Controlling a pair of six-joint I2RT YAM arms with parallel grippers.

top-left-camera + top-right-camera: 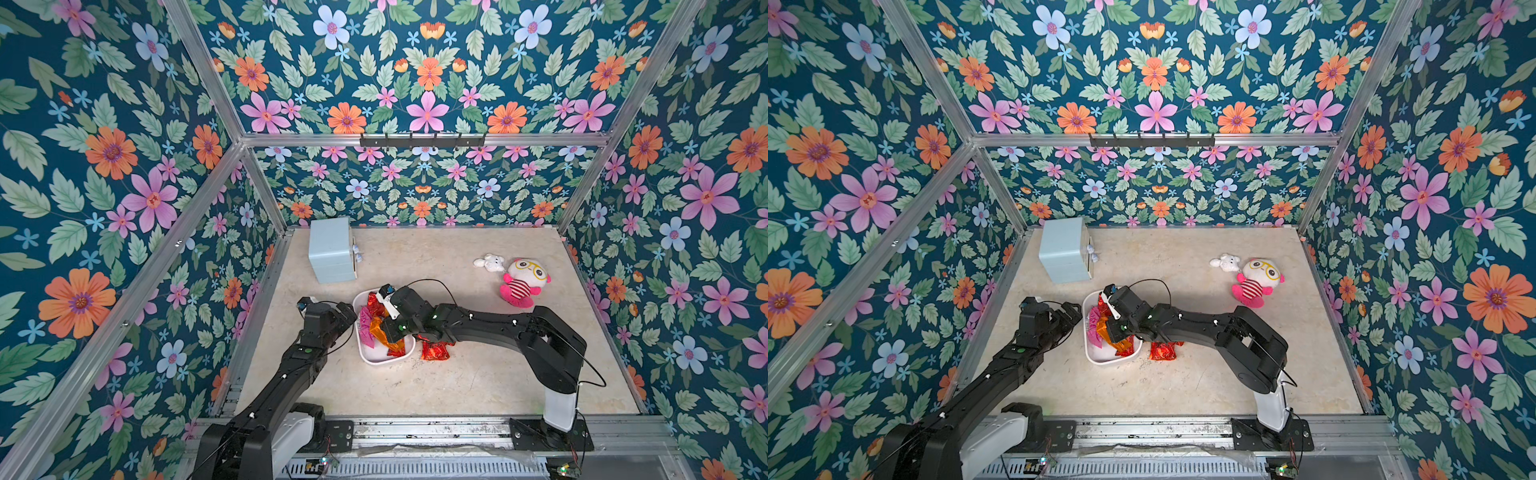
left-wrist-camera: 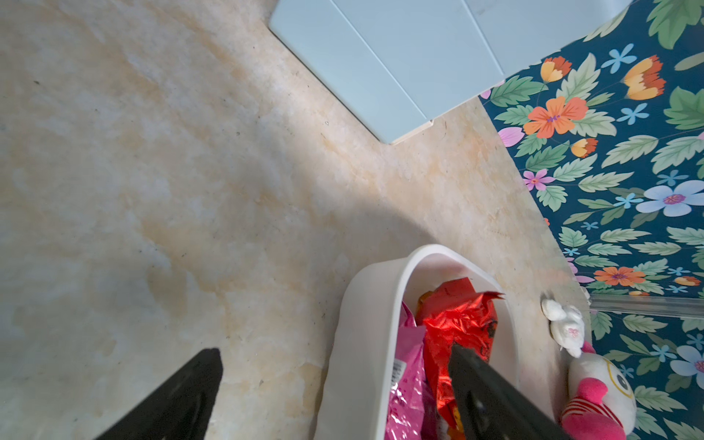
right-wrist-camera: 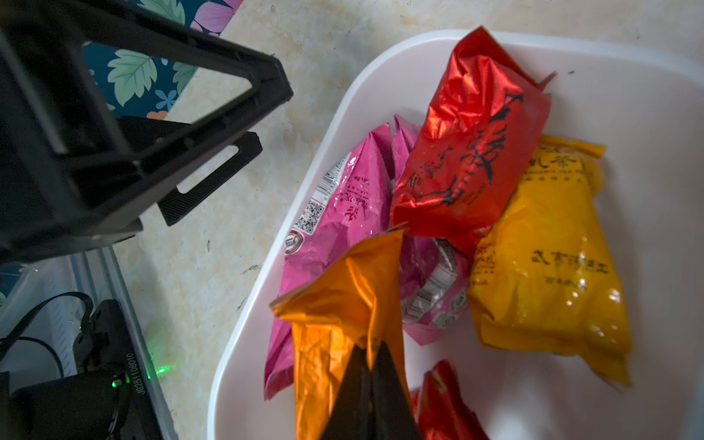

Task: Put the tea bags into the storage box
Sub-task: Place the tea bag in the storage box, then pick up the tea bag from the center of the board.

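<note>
The storage box (image 1: 386, 360) (image 1: 1113, 360) is a shallow white tray near the table's left side. Inside lie tea bags: two red ones (image 3: 468, 152), a yellow one (image 3: 548, 266) and pink ones (image 3: 343, 213). My right gripper (image 3: 369, 350) hangs over the box, shut on the edge of an orange tea bag (image 3: 343, 312). My left gripper (image 2: 335, 352) (image 1: 347, 311) is open and straddles the box's left wall (image 2: 365, 304), one finger outside and one over the bags. Red tea bags (image 1: 434, 351) (image 1: 1163, 351) lie on the table right of the box, partly under the right arm.
A pale blue drawer box (image 1: 332, 251) stands at the back left. A pink plush doll (image 1: 521, 282) and a small white plush (image 1: 490, 262) lie at the back right. Floral walls close in the table on three sides.
</note>
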